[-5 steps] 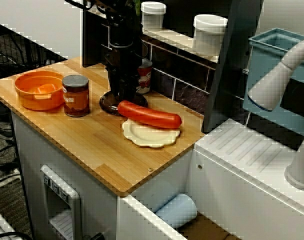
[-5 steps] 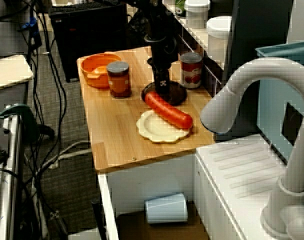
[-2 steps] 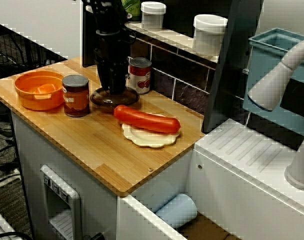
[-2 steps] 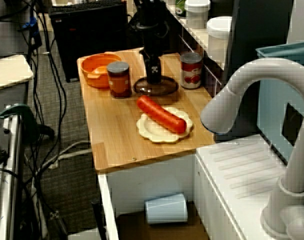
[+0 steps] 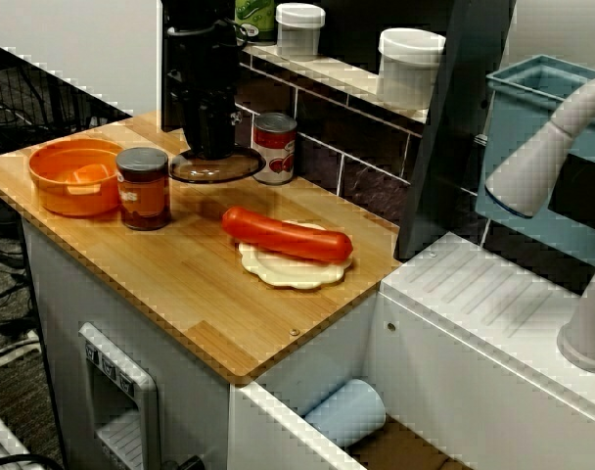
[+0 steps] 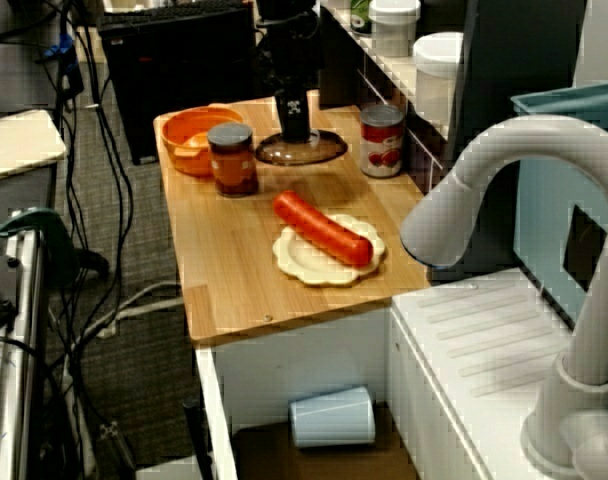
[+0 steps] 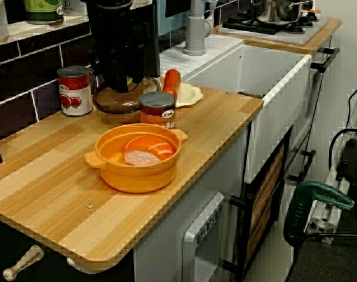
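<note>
The jaws stand upright in the middle of the brown glass dish [image 5: 237, 167]; they are clamped on it. The dish is held up above the surface [image 5: 200, 284], at the back, just beside the tomato can [image 5: 274, 148]. In my judgement it is not yet placed, and the lowering and the release are left.

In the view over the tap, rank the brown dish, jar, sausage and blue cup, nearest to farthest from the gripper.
1. Brown dish, right under the gripper.
2. Jar, beside the orange pot.
3. Sausage, mid-counter.
4. Blue cup, below the counter.
</note>
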Controlling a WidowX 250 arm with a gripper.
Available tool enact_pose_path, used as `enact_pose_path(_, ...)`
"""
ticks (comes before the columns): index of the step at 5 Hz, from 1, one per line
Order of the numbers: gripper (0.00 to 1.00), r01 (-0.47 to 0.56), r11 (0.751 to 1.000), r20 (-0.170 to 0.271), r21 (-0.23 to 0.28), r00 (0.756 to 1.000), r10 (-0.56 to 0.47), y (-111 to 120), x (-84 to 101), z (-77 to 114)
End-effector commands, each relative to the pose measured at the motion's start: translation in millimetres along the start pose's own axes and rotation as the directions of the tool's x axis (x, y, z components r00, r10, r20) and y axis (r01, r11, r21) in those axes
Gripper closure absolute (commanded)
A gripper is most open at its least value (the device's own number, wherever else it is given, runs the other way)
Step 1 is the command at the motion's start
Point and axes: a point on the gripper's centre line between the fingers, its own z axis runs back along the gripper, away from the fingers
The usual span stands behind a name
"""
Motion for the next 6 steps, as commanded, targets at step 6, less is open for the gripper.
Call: enact_pose_path(6,1.0,0.109,0.989,0.049,0.099,0.992,-0.114,21,-64.0,72.1)
